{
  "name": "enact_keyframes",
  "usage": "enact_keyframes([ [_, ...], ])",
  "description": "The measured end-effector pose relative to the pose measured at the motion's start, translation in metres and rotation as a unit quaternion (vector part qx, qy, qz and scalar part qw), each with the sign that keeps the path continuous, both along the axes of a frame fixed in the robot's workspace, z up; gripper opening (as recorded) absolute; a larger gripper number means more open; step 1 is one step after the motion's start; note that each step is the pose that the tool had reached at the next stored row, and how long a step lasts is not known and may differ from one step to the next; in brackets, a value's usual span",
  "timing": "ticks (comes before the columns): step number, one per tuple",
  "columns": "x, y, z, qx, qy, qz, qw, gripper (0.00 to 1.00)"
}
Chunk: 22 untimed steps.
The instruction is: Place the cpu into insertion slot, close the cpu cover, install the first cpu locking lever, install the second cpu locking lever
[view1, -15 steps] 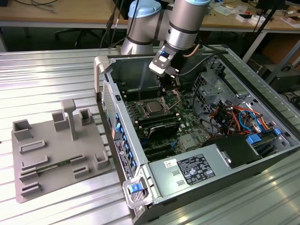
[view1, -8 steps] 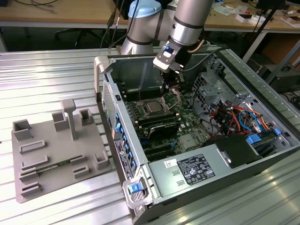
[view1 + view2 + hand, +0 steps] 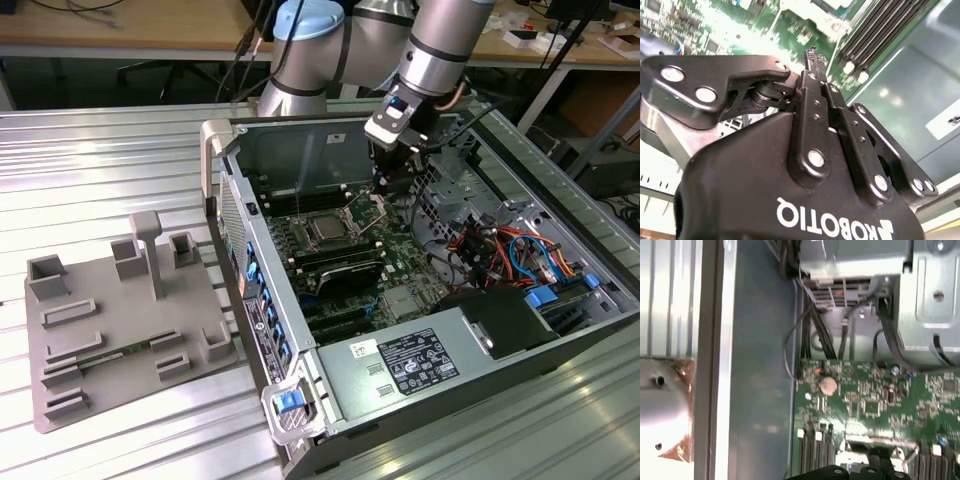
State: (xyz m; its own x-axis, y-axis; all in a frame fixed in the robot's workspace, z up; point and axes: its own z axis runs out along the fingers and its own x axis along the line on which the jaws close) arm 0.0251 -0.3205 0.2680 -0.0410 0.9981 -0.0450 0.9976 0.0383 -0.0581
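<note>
The cpu (image 3: 327, 230), a small square chip with a silvery top, lies flat in the insertion slot (image 3: 340, 244) on the green motherboard inside the open computer case. The cpu cover (image 3: 371, 206), a thin silver frame, stands tilted up at the slot's far side. My gripper (image 3: 383, 188) hangs just above that raised cover, fingers pointing down. In the second wrist view the gripper (image 3: 812, 54) has its black fingertips pressed together over the board, with nothing visible between them. The tips also show as the gripper (image 3: 879, 457) in the first wrist view.
A grey power supply box (image 3: 400, 365) fills the case's near end. Long black memory slots (image 3: 340, 268) run beside the socket. Coloured cables (image 3: 500, 250) crowd the exterior view's right. A grey fixture plate (image 3: 120, 320) lies on the ribbed metal table at the left.
</note>
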Motion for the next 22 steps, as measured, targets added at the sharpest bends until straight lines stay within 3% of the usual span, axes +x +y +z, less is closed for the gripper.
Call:
enact_keyframes([
  [2, 0.0102, 0.0, 0.0, 0.0, 0.0041, 0.0, 0.99999, 0.11],
  [4, 0.0269, 0.0, -0.0001, 0.0001, 0.0129, 0.0, 0.99992, 0.11],
  [7, 0.0374, -0.0004, -0.0032, 0.0003, 0.0228, 0.0, 0.99974, 0.11],
  [10, 0.0401, -0.0008, -0.0102, 0.0002, 0.0278, 0.0, 0.99961, 0.11],
  [13, 0.0385, -0.0011, -0.013, 0.0002, 0.0283, 0.0, 0.9996, 0.11],
  [17, 0.0209, -0.0013, -0.0142, 0.0003, 0.0283, 0.0, 0.9996, 0.11],
  [22, 0.0056, -0.0017, -0.0142, 0.0002, 0.028, 0.0, 0.99961, 0.11],
])
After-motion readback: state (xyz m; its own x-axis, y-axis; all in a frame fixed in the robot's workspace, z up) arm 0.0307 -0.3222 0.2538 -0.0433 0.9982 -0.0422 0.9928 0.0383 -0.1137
